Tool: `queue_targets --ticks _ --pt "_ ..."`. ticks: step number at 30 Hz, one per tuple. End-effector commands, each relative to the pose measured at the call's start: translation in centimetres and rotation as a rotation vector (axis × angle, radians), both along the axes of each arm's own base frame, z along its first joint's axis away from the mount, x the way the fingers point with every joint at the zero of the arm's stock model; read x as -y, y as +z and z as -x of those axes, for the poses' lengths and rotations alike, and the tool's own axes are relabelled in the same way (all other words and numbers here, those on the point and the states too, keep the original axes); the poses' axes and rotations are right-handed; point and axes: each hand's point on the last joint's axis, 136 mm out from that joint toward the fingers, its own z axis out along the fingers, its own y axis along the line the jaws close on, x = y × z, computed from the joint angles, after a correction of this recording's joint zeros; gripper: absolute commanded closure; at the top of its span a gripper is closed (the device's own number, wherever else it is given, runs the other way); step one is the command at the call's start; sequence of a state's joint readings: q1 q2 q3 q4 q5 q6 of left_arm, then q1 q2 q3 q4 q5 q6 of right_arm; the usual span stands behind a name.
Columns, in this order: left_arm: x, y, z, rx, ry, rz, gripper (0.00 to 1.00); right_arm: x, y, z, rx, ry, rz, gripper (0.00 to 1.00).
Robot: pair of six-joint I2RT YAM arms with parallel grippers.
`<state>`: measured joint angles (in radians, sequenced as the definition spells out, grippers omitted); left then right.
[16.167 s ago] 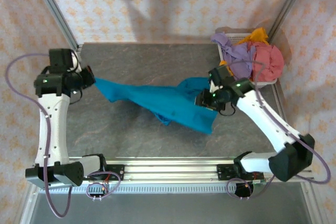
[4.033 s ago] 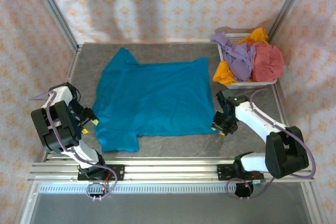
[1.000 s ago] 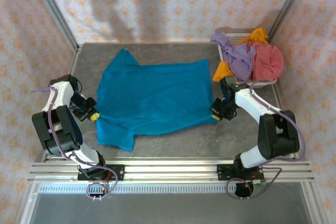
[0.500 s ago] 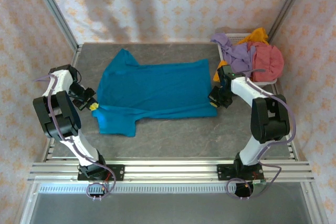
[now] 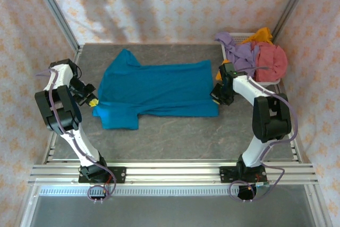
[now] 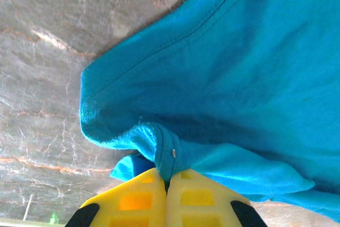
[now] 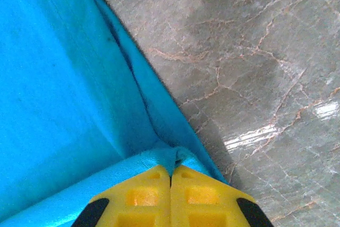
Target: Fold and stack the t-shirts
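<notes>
Two near corners of the teal-blue t-shirt (image 5: 159, 86) have moved away from the arm bases within the last second, so the near strip is doubling over the body: first fold under way, I judge. On the left, the left gripper (image 5: 91, 102) pinches a bunched hem fold by the sleeve, yellow fingers (image 6: 133, 200) pressed together. The shirt lies in the middle of the table (image 5: 175, 131). On the right, the right gripper (image 5: 217, 95) nips the other hem corner likewise, near the basket (image 5: 267, 82).

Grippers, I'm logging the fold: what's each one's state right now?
Left gripper: shut on the teal t-shirt.
Right gripper: shut on the teal t-shirt.
</notes>
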<state>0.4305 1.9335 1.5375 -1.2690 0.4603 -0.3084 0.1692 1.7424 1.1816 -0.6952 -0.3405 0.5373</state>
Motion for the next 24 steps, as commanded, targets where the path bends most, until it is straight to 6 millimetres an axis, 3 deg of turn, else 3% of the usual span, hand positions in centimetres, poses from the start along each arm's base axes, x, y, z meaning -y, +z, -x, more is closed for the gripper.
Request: queue_targets --ticks 1,10,12,14,17,24 --pt "-0.2 -0.3 0.7 -0.058 -0.033 -0.007 1.00 1.2 0.8 -2.7 0.087 -0.020 0.060 1.00" --pt "-0.6 -1.9 -0.5 -0.066 -0.028 0.003 1.00 1.1 0.7 -5.0 0.132 0.002 0.081 1.00" --pt "-1.0 -1.6 -1.1 -0.054 -0.035 -0.011 1.00 1.1 1.1 -5.0 0.129 0.022 0.082 0.92" --pt "-1.2 -1.1 -1.4 -0.049 -0.044 -0.013 0.88 0.8 1.8 -4.6 0.128 0.040 0.070 0.84" --pt "-1.2 -0.4 -1.6 -0.024 -0.044 -0.018 0.58 0.4 2.8 -3.3 0.135 0.049 0.058 0.73" --pt "-0.3 0.2 0.7 -0.008 -0.059 -0.034 0.45 -1.4 4.5 0.8 0.135 0.085 0.071 0.68"
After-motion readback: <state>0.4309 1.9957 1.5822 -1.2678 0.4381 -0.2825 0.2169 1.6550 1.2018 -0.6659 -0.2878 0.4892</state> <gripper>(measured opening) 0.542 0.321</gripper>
